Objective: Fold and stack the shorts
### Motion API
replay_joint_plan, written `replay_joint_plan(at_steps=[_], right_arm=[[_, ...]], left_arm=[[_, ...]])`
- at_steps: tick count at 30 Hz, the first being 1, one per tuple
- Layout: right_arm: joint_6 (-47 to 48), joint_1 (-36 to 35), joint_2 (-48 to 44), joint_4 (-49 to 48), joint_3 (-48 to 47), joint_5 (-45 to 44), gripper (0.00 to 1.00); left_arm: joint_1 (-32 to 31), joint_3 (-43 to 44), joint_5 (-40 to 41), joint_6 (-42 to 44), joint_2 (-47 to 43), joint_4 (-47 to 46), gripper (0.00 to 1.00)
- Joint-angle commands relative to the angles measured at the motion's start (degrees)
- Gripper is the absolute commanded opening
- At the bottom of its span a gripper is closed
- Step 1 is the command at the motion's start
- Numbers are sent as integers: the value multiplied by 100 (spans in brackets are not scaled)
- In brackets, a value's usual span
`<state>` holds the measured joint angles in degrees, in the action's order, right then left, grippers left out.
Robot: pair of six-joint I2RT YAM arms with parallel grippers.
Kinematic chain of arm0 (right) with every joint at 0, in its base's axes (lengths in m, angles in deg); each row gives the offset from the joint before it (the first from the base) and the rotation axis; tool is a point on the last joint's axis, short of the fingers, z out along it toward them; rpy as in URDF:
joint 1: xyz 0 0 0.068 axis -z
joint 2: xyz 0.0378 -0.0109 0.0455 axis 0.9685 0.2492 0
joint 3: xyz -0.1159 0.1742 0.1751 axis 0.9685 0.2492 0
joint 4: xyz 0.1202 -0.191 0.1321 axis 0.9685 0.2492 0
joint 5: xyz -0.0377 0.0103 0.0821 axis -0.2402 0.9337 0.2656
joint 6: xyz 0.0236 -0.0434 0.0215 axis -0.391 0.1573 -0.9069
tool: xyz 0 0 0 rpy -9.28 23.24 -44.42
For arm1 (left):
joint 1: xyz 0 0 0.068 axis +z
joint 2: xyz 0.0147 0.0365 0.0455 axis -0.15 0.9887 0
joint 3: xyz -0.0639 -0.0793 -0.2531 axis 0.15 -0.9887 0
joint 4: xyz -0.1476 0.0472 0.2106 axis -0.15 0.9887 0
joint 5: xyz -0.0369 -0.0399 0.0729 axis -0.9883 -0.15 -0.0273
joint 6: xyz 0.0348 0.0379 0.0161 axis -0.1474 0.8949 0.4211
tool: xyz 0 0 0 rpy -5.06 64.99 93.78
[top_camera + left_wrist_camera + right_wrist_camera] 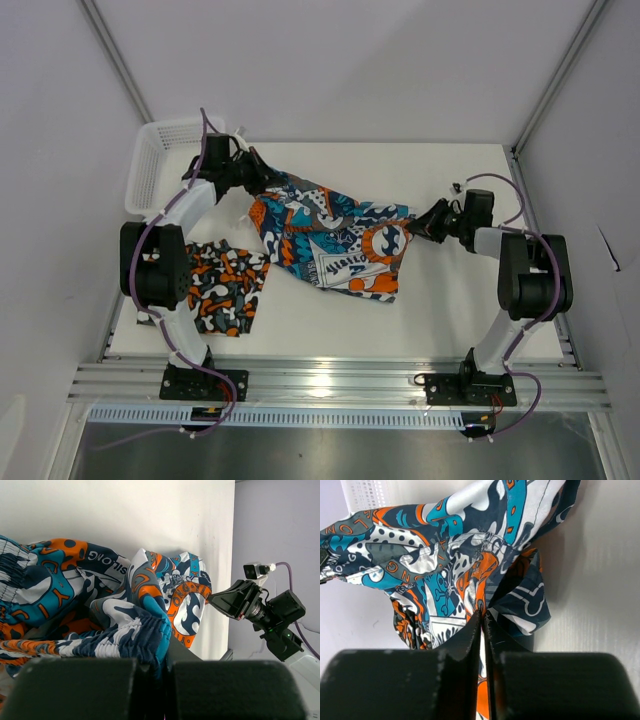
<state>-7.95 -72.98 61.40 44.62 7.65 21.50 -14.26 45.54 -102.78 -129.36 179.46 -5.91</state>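
White panels wall in the white bench (470,300), where I hold the teal graphic shorts (330,235) strung across the middle between both arms, the lower edge sagging toward the surface. The left gripper (248,168), closed tight, pinches the gathered elastic waistband at the far-left end, near the white mesh basket (150,165). The right gripper (420,224), drawn narrow, nips a bunched corner at the right end. The camouflage shorts (225,285) lie on the bench at near left, beside the left arm and just beside the teal pair; I cannot tell whether the two touch. I judge the step to be spreading this pair flat for folding. To do it well I would draw the two grips apart evenly until the twist in the cloth goes, then lower both ends together so it lands smooth and clear of the camouflage pair. I would pull gently, since the right pinch looks small. The overhead view alone gives both garments and the whole span, but shows the jaws small. The left wrist view shows the waistband heaped over its own fingers and the right gripper across the bench. The right wrist view shows fabric caught in the thin seam between its fingers.
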Motion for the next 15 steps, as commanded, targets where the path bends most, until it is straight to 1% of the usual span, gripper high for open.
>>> replay_joint_plan(at_steps=[1, 2, 3, 8, 11, 12, 14, 15], right_arm=[[121, -118, -248, -67, -86, 14, 6], [130, -144, -239, -49, -86, 5, 2], [130, -153, -239, -58, -86, -3, 0], [78, -162, -317, -172, -86, 207, 0], [60, -206, -642, -225, -103, 523, 0], [156, -337, -748, -173, -138, 576, 0], [427, -688, -1038, 318, -348, 603, 0], [786, -1090, -1117, 563, -419, 533, 0]], left_arm=[[-70, 3, 16, 132, -167, -39, 0], [-70, 11, 25, 132, -176, -39, 0], [-70, 3, 42, 140, -193, -21, 0], [-87, 3, 51, 149, -220, 5, 0], [-88, -6, 69, 149, -246, 14, 0], [-88, -15, 78, 149, -272, 23, 0], [-105, -33, 87, 140, -290, 14, 0], [-140, -33, 113, 140, -290, 5, 0]])
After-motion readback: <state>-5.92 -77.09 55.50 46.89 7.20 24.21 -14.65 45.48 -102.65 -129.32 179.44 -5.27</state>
